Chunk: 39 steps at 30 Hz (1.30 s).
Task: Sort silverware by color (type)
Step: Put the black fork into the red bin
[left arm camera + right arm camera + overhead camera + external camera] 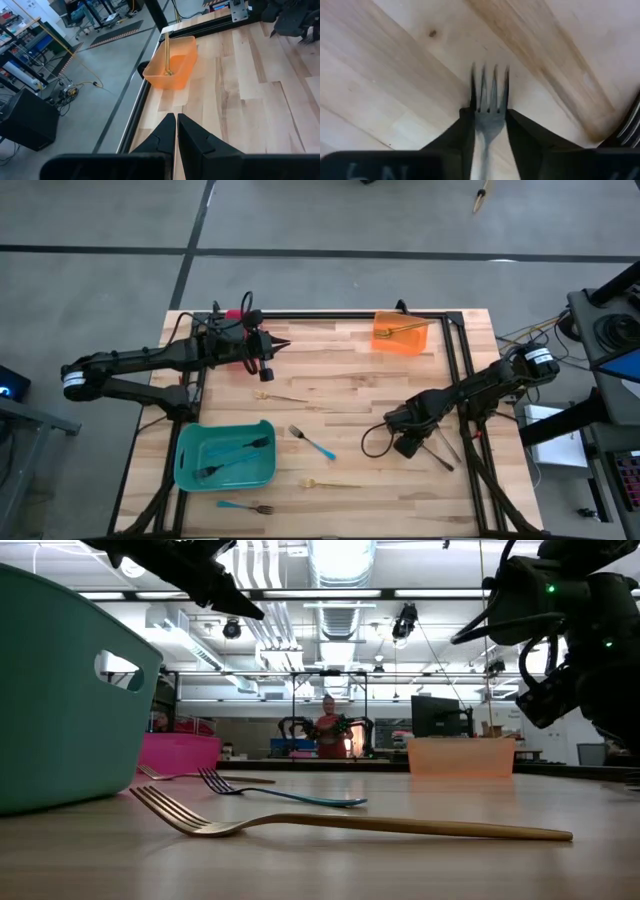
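Observation:
My right gripper (405, 442) is down at the table's right middle, closing on a dark silver-grey fork (489, 100). Another grey fork lies beside it. My left gripper (278, 343) is shut and empty, raised near the red bin (235, 313) at the far left. Flat on the wood lie two gold forks (280, 396) (330, 483) and two blue-handled forks (312, 442) (245, 507). The teal bin (190, 470) holds blue-handled forks. A gold fork leans inside the orange bin (400, 335). My right gripper is about to pinch the grey fork at its neck (489, 125), just behind the head, one finger (462, 137) on each side. The fork lies flat on the wood, across the fingers, and its tines (490, 82) stick out to one side of them.
A black frame rail (455, 370) runs along the table's far and right sides, close to my right arm. The teal bin (70, 690) stands at the near left. In the low view a gold fork (350, 825) lies nearest. A person (328, 735) stands far behind the table.

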Each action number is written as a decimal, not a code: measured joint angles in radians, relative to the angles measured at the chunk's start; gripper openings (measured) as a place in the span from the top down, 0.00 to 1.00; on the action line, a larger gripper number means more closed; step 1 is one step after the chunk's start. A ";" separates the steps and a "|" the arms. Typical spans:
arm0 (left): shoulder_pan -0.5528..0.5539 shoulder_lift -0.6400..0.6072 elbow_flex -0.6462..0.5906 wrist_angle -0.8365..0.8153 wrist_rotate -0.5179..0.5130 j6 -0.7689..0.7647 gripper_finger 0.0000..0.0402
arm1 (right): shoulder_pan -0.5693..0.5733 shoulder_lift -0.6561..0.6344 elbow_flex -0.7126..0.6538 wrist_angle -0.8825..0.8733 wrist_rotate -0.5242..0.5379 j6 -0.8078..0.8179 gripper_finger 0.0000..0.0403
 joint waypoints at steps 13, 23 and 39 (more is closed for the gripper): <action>0.000 0.000 0.000 0.000 0.000 -0.003 1.00 | -0.002 -0.005 0.067 0.048 0.037 -0.145 0.98; 0.000 0.000 -0.001 0.001 0.000 -0.003 1.00 | -0.015 -0.012 0.178 -0.031 0.116 -0.298 0.98; 0.000 0.000 -0.001 0.000 -0.033 -0.037 1.00 | -0.049 -0.013 0.452 -0.171 0.523 -0.738 0.98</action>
